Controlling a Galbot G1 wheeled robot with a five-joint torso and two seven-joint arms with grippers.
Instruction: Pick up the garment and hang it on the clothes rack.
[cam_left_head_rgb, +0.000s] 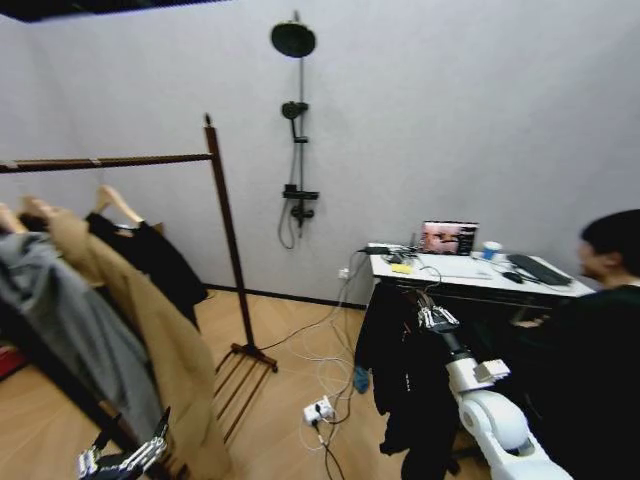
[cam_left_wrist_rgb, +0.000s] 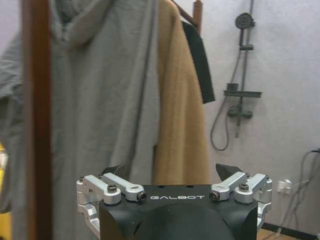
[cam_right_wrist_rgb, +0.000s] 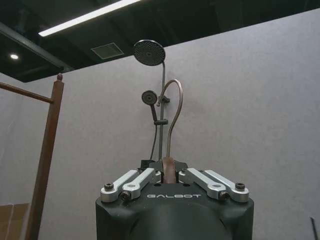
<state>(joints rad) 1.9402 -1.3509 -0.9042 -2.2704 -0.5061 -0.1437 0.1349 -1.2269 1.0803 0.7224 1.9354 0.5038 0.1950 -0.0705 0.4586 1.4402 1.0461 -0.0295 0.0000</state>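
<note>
The left gripper (cam_left_head_rgb: 120, 460) sits low at about 7 o'clock in the head view, fingers spread apart and empty, in front of a grey hoodie (cam_left_head_rgb: 60, 320) and a tan coat (cam_left_head_rgb: 150, 340) hanging on the clothes rack (cam_left_head_rgb: 225, 230). The rack's rod runs toward 9 o'clock, its far post standing upright on slatted feet. Toward 4 o'clock the right gripper (cam_left_head_rgb: 437, 319) is clamped on a hanger (cam_right_wrist_rgb: 170, 125), its metal hook rising between the fingers in the right wrist view. The garment (cam_left_head_rgb: 405, 370) hangs below that gripper, clear of the floor, just beside a white desk (cam_left_head_rgb: 470, 272).
</note>
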